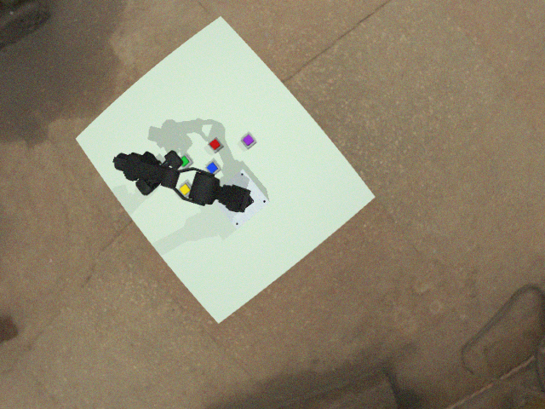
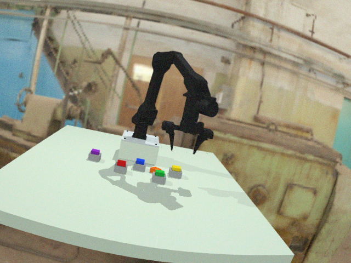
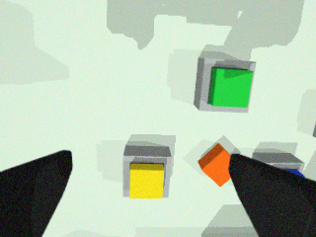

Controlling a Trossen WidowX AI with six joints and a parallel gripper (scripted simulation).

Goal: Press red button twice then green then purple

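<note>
My gripper is open and empty, raised above the table, with its fingers pointing down. In the wrist view the yellow button lies between the fingers. The green button stands up in its grey housing, ahead and to the right in the wrist view; the arm partly covers it in the top view. The red button and the purple button also stand raised, away from the gripper and outside the wrist view.
The yellow button is below the gripper. The orange block lies between the yellow, green and blue buttons, beside the right fingertip in the wrist view. The blue button is near the arm's base.
</note>
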